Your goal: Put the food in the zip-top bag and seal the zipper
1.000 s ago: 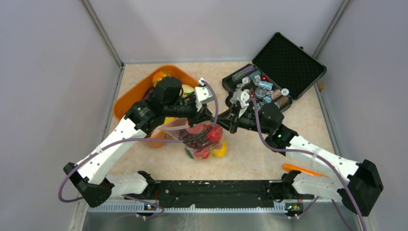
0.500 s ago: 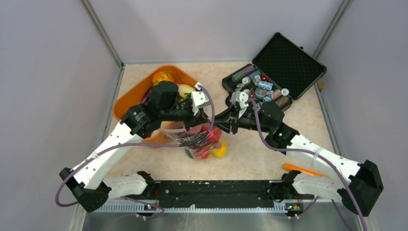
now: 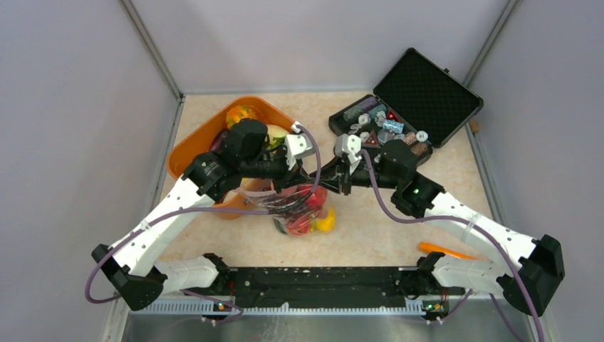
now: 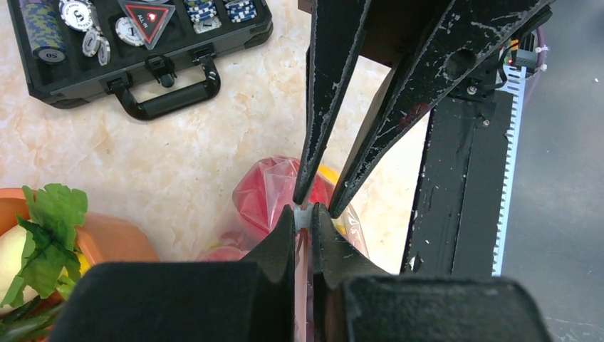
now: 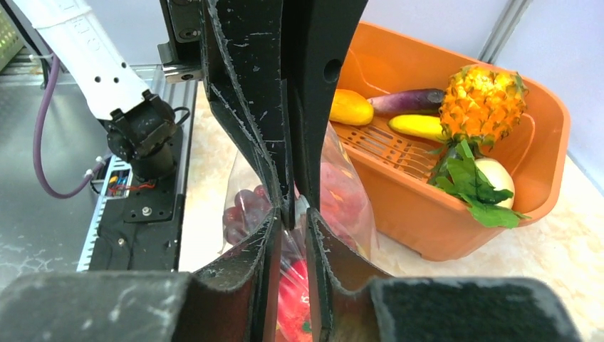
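The clear zip-top bag (image 3: 303, 210) stands on the table in front of the orange basket, holding red apples (image 3: 317, 198), purple grapes (image 5: 241, 206) and a yellow piece (image 3: 326, 223). My left gripper (image 3: 314, 178) is shut on the zipper (image 4: 303, 216) at the bag's top edge, with a small white piece between its fingertips. My right gripper (image 3: 335, 178) faces it tip to tip and is slightly open at the same top edge of the bag (image 5: 342, 199). In the left wrist view the right gripper's tips (image 4: 315, 205) meet my left gripper (image 4: 303, 212). More food lies in the basket.
The orange basket (image 3: 192, 146) at back left holds a pineapple (image 5: 481, 103), a white vegetable with green leaves (image 5: 477, 182), a purple and yellow pieces. The open black case (image 3: 427, 92) with chips stands at back right. An orange object (image 3: 445, 251) lies near the right arm's base.
Both grippers have drawn closer together over the bag's top edge. The right wrist has shifted left, and the left arm has settled slightly lower.
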